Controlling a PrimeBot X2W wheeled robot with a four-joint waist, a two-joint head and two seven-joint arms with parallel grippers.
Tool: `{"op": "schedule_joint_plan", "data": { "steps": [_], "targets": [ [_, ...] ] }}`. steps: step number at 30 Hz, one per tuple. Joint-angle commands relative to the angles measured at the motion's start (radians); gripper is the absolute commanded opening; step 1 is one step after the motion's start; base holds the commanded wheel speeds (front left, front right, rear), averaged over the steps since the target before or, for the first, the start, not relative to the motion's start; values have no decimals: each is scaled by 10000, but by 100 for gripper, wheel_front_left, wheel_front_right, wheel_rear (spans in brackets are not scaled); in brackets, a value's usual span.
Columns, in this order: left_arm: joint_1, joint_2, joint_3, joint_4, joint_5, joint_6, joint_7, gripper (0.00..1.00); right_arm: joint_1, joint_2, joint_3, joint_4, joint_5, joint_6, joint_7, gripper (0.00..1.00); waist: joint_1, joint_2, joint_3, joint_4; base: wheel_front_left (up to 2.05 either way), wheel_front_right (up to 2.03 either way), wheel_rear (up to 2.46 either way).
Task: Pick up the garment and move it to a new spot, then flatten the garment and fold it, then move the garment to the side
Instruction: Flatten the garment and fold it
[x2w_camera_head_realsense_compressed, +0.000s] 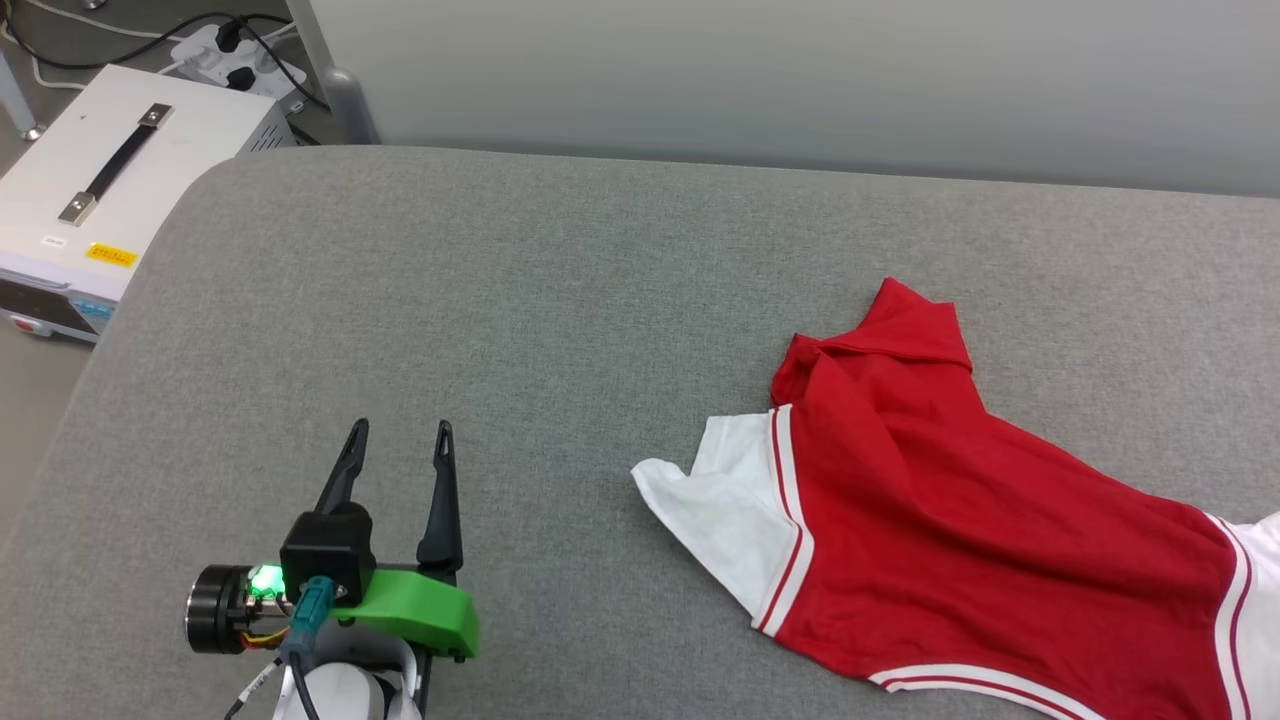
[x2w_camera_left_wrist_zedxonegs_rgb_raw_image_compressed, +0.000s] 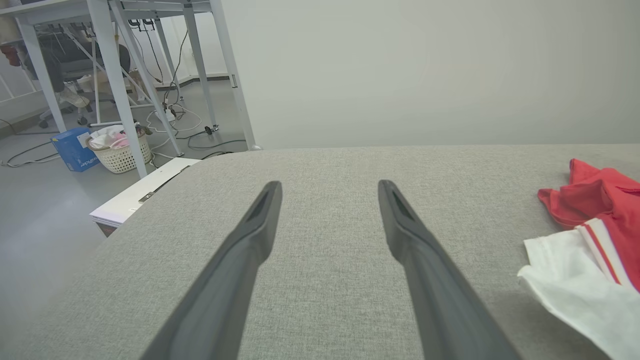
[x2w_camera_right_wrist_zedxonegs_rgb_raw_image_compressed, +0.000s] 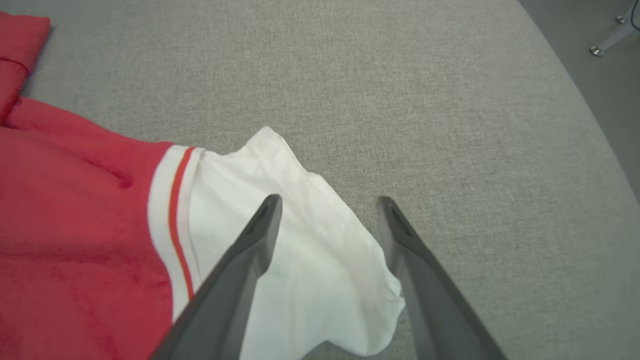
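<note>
Over the white sleeve (x2w_camera_right_wrist_zedxonegs_rgb_raw_image_compressed: 225, 200) of the garment (x2w_camera_head_realsense_compressed: 950, 520), the right gripper (x2w_camera_right_wrist_zedxonegs_rgb_raw_image_compressed: 327, 200) hung released (fingers spread); the left gripper (x2w_camera_head_realsense_compressed: 400, 425) likewise, well apart from the garment.

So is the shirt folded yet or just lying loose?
Not folded: the shirt lies rumpled on the grey surface, one white sleeve spread out, top corner bunched.

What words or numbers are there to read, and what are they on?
Yellow sticker on the white box with a black handle: too small to read.
White tag beside it: too small.
White print on the blue box on the floor: blurred.
Nothing here is readable.
</note>
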Motion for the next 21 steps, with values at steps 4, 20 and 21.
{"op": "schedule_joint_plan", "data": {
  "steps": [4,20,21],
  "targets": [
    [-447,286,54,-120,40,-278,-57,100,-238,256,-476,-879,-1044,-7,-1087,100,1,-1,-147,-125,0,0,0],
    [-5140,2706,-4102,1076,-2864,-1252,3298,100,502,3464,-1118,-5556,-4580,-7,-973,100,1,-1,252,-381,0,0,0],
    [-5381,2843,-4520,1073,-3254,-1252,3753,100,520,3510,-1069,-5601,-4638,-7,-939,100,1,-1,281,-409,0,0,0]
  ]
}}
